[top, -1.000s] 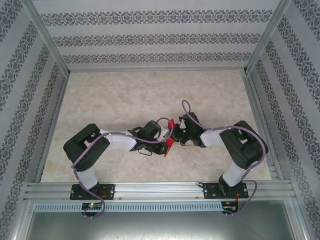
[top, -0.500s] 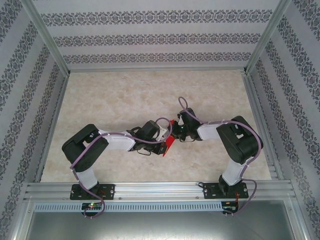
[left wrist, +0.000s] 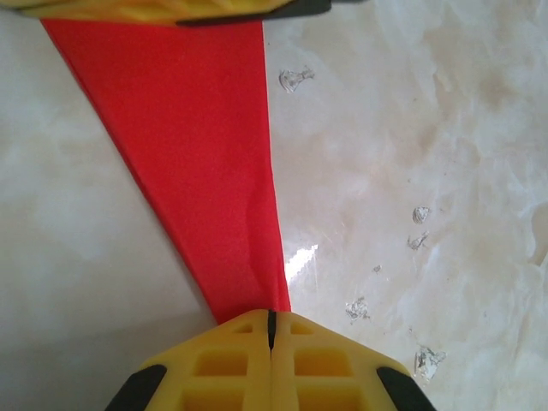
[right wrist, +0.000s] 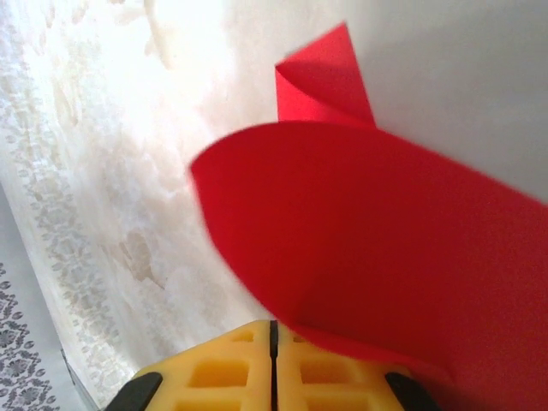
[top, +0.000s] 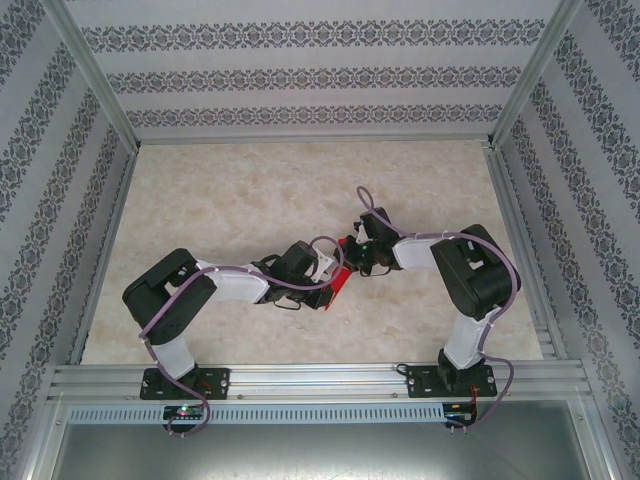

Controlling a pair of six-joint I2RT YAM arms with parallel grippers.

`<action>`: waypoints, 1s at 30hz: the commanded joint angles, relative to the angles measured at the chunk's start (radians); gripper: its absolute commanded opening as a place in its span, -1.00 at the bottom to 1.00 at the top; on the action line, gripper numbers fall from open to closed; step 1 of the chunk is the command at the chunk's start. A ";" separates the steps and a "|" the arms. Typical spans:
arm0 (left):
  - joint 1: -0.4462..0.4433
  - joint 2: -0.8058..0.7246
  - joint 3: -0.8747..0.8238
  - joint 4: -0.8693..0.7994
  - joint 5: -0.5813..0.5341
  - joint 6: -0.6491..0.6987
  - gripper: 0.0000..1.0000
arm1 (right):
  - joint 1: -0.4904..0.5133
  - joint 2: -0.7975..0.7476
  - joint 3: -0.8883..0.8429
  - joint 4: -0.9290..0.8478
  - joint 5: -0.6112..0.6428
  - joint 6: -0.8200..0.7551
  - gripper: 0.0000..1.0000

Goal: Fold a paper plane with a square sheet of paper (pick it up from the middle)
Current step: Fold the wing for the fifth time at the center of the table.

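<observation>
Both hands are closed tight on the folded red paper (left wrist: 197, 154), left hand (left wrist: 271, 318) at its narrow tip, right hand (right wrist: 274, 330) at the wide end, its long axis spanning between them.

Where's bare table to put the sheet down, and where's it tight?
Free: far half of the table, up to the back wall; also the near strip between left base and right base. Crowded: centre, where left tool and right tool both pinch the red paper.

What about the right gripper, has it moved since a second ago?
Yes. The right gripper, shut on the bright red paper sheet, slid slightly toward the far wall, away from the silver metal rail at the near edge.
</observation>
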 commanded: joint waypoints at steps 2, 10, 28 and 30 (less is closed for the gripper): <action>-0.004 0.072 -0.081 -0.254 -0.028 0.039 -0.88 | -0.077 0.056 0.057 -0.016 0.158 -0.042 -0.84; -0.004 0.075 -0.088 -0.267 -0.026 0.053 -0.88 | -0.119 0.121 0.130 -0.034 0.133 -0.066 -0.84; -0.004 0.069 -0.115 -0.275 -0.013 0.065 -0.89 | -0.180 0.227 0.301 -0.110 0.147 -0.100 -0.83; -0.004 0.063 -0.118 -0.274 -0.007 0.065 -0.89 | -0.190 0.235 0.310 -0.110 0.152 -0.101 -0.83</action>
